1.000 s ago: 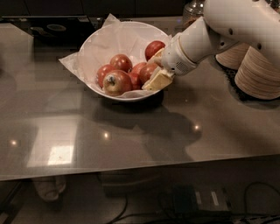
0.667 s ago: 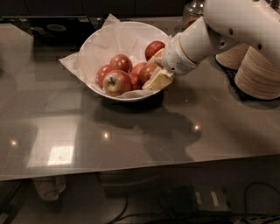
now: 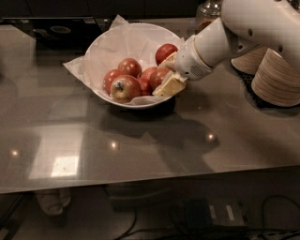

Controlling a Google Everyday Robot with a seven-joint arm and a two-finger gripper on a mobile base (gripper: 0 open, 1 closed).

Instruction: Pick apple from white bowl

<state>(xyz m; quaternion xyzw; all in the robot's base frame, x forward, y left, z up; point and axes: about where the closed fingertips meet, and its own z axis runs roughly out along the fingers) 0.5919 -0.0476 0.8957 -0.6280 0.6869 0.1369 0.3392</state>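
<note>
The white bowl [image 3: 105,44], lined with crinkled white paper, stands at the back middle of the table and holds several red apples. My gripper [image 3: 165,74] reaches in over the bowl's right rim, on a white arm coming from the upper right. It sits right at a red apple [image 3: 157,76] with an orange blush, at the right side of the pile. A deep-red apple [image 3: 165,50] lies just behind the gripper. An apple with a dark stem hollow [image 3: 124,88] lies at the front of the bowl.
Stacks of tan paper bowls [image 3: 277,77] stand at the right, close behind my arm. A glass jar [image 3: 208,11] stands at the back right. The grey table [image 3: 140,150] stretches toward me to its front edge.
</note>
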